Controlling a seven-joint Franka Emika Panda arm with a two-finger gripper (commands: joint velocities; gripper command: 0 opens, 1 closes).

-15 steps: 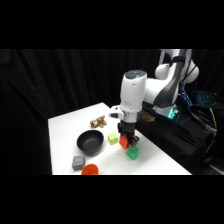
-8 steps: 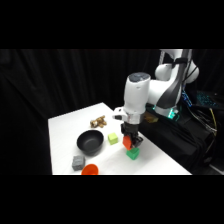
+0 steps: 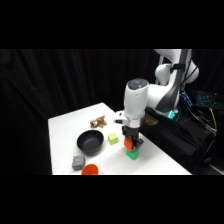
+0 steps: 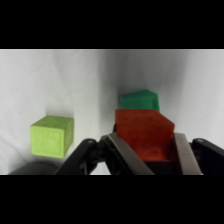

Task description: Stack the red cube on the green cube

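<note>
White table (image 3: 65, 125). Placing step: gripper (image 4: 145, 150) pinching red cube (image 4: 145, 134) over green cube (image 4: 141, 100). Next: lower squarely, spread fingers.

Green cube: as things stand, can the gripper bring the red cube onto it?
Probably yes. The gripper holds the red cube close above the green cube, whose top looks bare; the yellow-green cube sits well aside.

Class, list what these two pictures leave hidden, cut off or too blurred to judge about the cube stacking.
1. Wrist view: most of the green cube is hidden behind the red cube.
2. Side view: whether the red cube rests on the green cube is too blurred to tell.
3. Wrist view: the gripper is cut off by the bottom edge.
</note>
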